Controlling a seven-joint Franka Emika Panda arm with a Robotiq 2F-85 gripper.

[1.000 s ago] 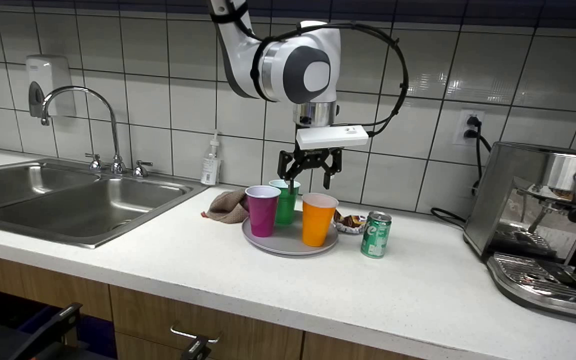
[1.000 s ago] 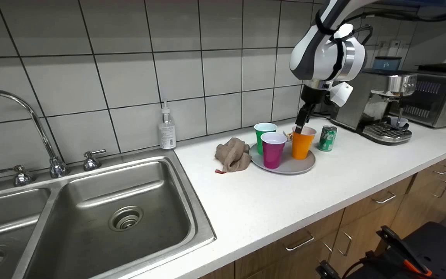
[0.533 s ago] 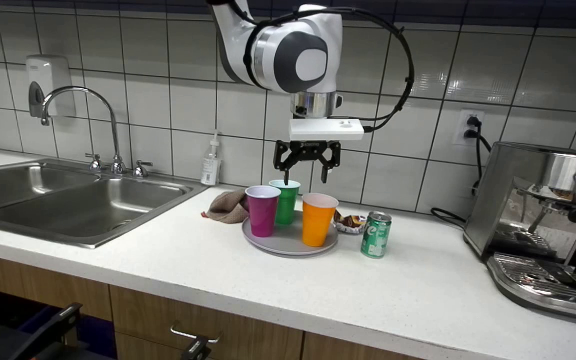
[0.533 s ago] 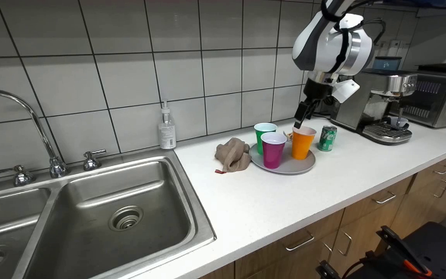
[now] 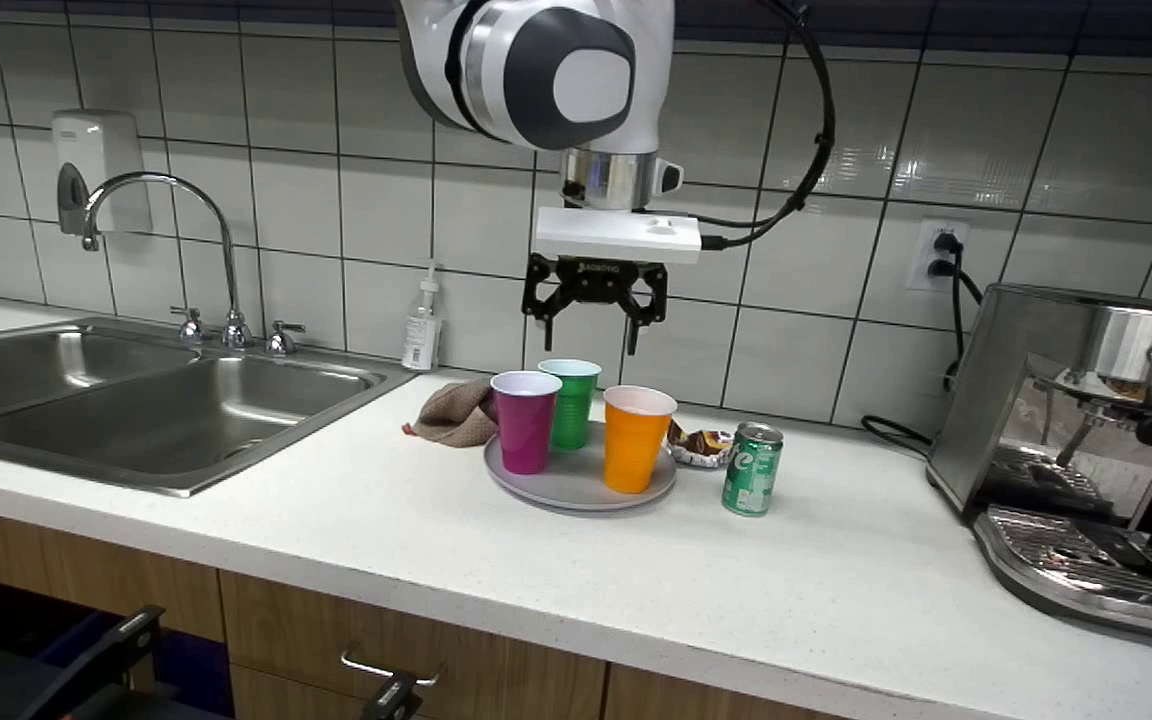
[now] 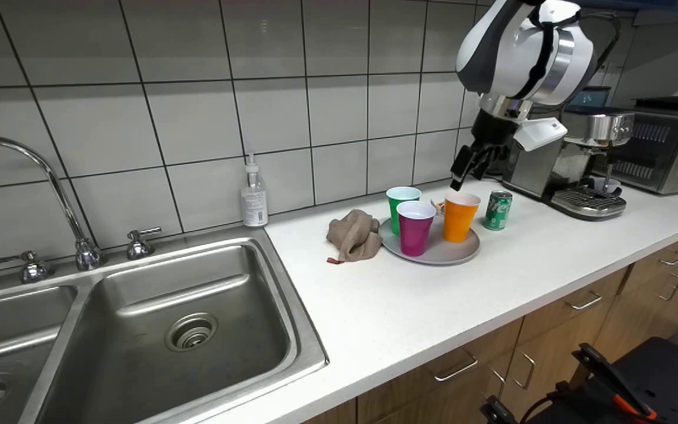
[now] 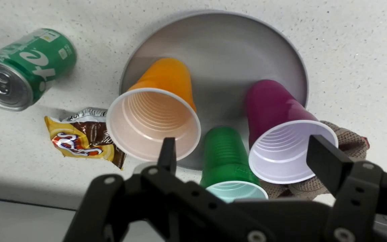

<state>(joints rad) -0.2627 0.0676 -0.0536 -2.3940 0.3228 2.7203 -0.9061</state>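
Your arm (image 5: 561,80) sits higher and farther left in an exterior view than a second ago, and your gripper (image 5: 590,347) with it — everything on the counter (image 5: 386,540) stays put. Near the middle of that view the fingers (image 7: 328,164) stand wide apart, gripping nothing and touching nothing that you can see.

Below them, the gray plate (image 7: 220,40) fills the upper middle of the wrist view. Just left of it in an exterior view, the brown cloth (image 6: 355,235) lies crumpled. On the plate, all upright, you have the orange cup (image 7: 168,77) left of center in the wrist view, the purple cup (image 7: 270,104) right of center, and the green cup (image 7: 225,151) low in the middle, partly hidden by the gripper. The green can (image 7: 52,53) stands at that view's upper left, with the snack packet (image 7: 79,141) under it in the frame, near the orange cup.

Mind any descent: in the wrist view one fingertip overlaps the mouth of the orange cup and the other that of the purple cup. Coming straight down from here could put a tip inside a cup or onto a rim, and thin-looking plastic may well buckle or tumble. Drifting sideways at rim height could topple one cup into its neighbor, since they stand so close together — or send the orange one toward the can.
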